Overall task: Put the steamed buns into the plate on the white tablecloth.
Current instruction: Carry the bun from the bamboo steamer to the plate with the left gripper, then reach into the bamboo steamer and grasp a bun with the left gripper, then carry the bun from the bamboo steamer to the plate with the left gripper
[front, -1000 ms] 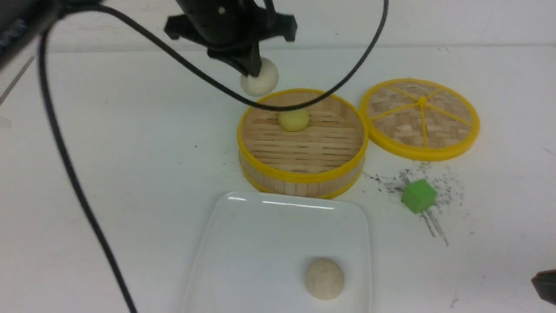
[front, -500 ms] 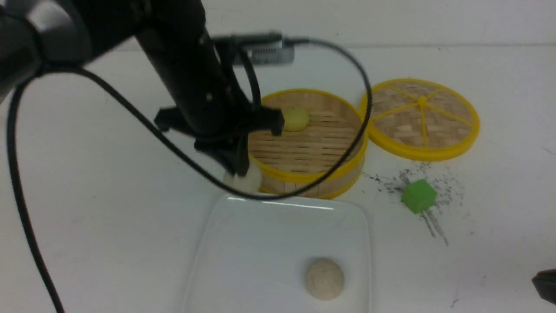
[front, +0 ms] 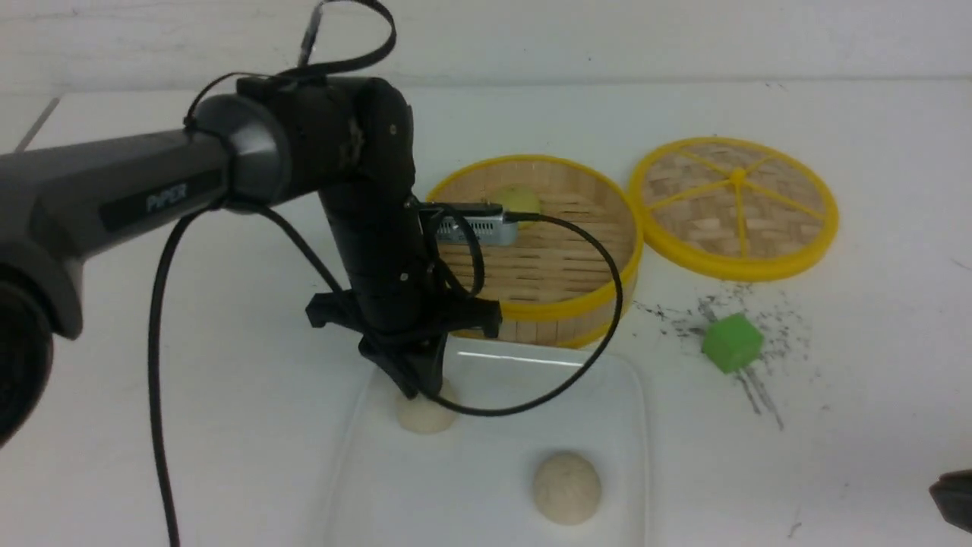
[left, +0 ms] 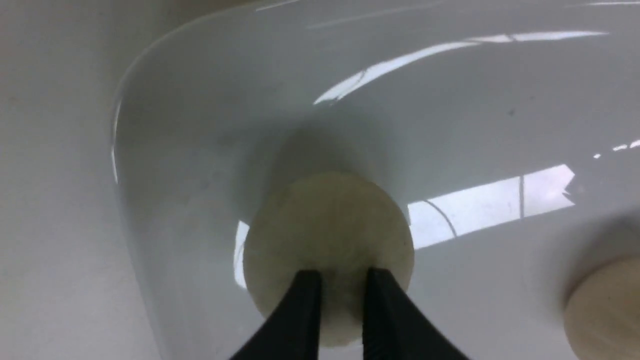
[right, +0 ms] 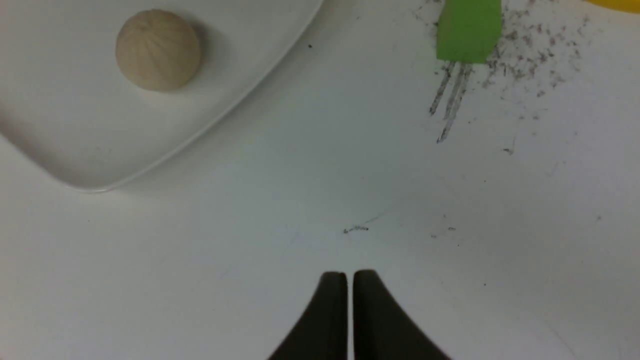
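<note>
My left gripper (front: 419,389) is opening to let go of an off-white steamed bun (front: 427,416) on the far-left corner of the white plate (front: 486,456). In the left wrist view the black fingers (left: 302,300) part to let go of that bun (left: 327,230) on the plate (left: 200,150). A beige bun (front: 566,487) lies on the plate's near right part. A pale yellow bun (front: 522,199) sits in the steamer basket (front: 531,304), partly hidden by the wrist camera. My right gripper (right: 349,274) is shut and empty above the white tablecloth (front: 190,380).
The round woven lid (front: 733,207) lies right of the basket. A green cube (front: 731,343) sits on dark scuff marks in front of it and shows in the right wrist view (right: 468,30). A black cable loops from the left arm over the plate and basket.
My left arm has carried the off-white bun from behind the basket, past its left side, and down to the plate's far-left corner. The right arm has not moved.
</note>
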{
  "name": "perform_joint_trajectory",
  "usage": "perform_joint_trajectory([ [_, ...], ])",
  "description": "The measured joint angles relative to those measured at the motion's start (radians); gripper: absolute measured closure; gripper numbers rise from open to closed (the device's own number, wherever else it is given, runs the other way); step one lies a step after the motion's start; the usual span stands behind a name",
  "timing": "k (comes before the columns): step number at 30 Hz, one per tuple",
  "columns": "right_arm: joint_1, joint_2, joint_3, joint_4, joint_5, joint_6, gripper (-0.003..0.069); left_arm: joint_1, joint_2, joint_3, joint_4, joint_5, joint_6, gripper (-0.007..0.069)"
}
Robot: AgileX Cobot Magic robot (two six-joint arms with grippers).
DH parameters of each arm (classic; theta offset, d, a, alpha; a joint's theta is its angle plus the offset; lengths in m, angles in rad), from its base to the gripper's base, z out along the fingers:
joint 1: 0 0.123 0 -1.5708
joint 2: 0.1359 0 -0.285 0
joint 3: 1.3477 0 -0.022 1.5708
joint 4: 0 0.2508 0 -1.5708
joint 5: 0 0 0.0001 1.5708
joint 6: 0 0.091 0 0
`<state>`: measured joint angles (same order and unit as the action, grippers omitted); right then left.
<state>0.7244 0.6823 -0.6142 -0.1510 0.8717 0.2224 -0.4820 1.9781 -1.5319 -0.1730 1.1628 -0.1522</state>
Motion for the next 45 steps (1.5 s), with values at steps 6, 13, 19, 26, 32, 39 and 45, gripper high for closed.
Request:
perform_joint_trajectory([
  [6,0.000,0.000,0.000,0.000,0.000,0.000,0.0608,0.000,0.000,-0.121,0.000,0.028,-0.001,0.0276],
  [13,0.000,0.000,0.000,0.000,-0.002,0.000,0.0598,0.000,0.104,-0.500,0.033,0.046,-0.089,0.0202],
  [19,0.000,0.000,0.000,0.000,-0.007,0.000,0.0589,0.000,0.322,-0.805,0.087,0.060,-0.128,0.0202],
  [26,0.000,0.000,0.000,0.000,-0.008,0.000,0.0579,0.000,0.556,-1.049,0.132,-0.023,-0.165,0.0202],
  [32,0.000,0.000,0.000,0.000,-0.008,0.000,0.0578,0.000,0.613,-1.069,0.126,-0.052,-0.180,0.0243],
  [39,0.000,0.000,0.000,0.000,-0.008,0.000,0.0569,0.000,0.590,-1.107,0.125,0.028,-0.168,0.0596],
  [45,0.000,0.000,0.000,0.000,-0.007,0.000,0.0562,0.000,0.468,-1.227,0.124,0.075,-0.157,0.0603],
])
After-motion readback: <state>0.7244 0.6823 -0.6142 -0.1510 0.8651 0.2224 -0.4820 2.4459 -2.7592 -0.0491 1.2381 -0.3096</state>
